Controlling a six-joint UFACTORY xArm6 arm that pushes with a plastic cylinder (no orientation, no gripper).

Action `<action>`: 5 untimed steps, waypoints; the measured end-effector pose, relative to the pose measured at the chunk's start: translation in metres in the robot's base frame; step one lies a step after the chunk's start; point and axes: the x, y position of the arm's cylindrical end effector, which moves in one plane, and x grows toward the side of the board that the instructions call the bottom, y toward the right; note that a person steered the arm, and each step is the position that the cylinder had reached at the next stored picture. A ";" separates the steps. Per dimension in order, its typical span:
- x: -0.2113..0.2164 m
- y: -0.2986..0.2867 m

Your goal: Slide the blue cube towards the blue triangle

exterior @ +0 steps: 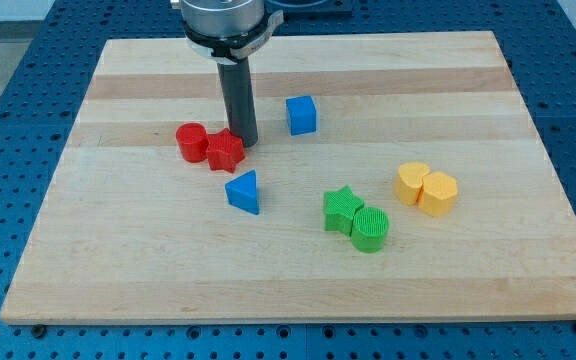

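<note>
No claw on this rig, just my tip (244, 143) touching the red star block (225, 150); the blue cube (301, 114) sits nearby at its 2 o'clock. The blue triangle (244, 192) is at 6. Pale wooden tabletop (488, 280), blue pegboard (8, 80) around it.

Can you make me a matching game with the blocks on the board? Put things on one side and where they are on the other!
Things:
1. blue cube
2. blue triangle
3. yellow blocks
4. my tip

Places:
A. farthest to the view's right
B. touching the red blocks
C. left of the green star
D. nearest the view's top

Pairs: 1-D, 2-C, 3-A, 4-B
</note>
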 end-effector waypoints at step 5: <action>-0.063 0.019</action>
